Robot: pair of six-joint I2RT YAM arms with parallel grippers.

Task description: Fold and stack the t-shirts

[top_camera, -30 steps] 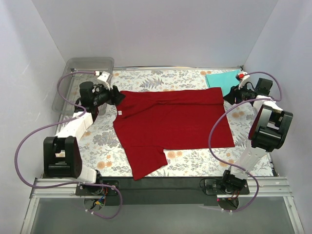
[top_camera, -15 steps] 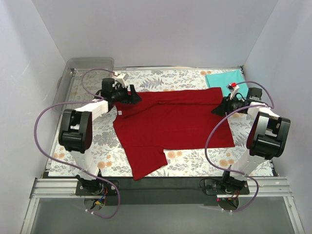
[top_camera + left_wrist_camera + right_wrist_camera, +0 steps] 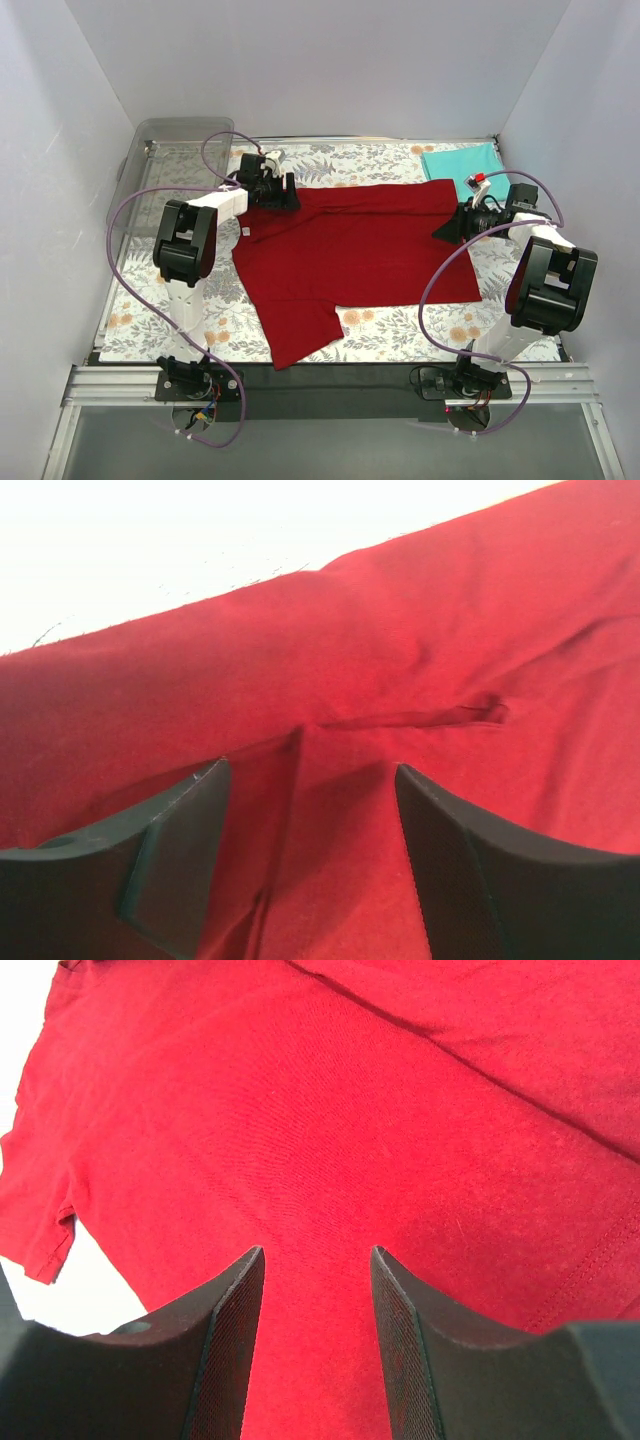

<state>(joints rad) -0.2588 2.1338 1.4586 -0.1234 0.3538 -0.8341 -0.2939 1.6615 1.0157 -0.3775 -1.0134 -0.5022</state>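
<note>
The dark red t-shirt (image 3: 350, 250) lies in the middle of the table with its back side folded over, one short sleeve (image 3: 300, 338) pointing to the near edge. The teal t-shirt (image 3: 462, 160) rests as a folded rectangle at the back right corner. My left gripper (image 3: 290, 198) hovers over the red shirt's back left edge; in the left wrist view it (image 3: 311, 768) stands open above a creased fold of red cloth (image 3: 450, 630). My right gripper (image 3: 440, 230) is over the shirt's right side, and it (image 3: 316, 1250) is open with smooth red cloth (image 3: 350, 1110) below the jaws.
A clear plastic tray (image 3: 170, 140) stands at the back left corner. A flowered cloth (image 3: 420, 335) covers the table. White walls close in the left, back and right sides. Purple cables loop from both arms.
My left gripper has travelled right from the shirt's left corner along its back edge. My right gripper has shifted inward over the shirt's right side. The shirt lies as before.
</note>
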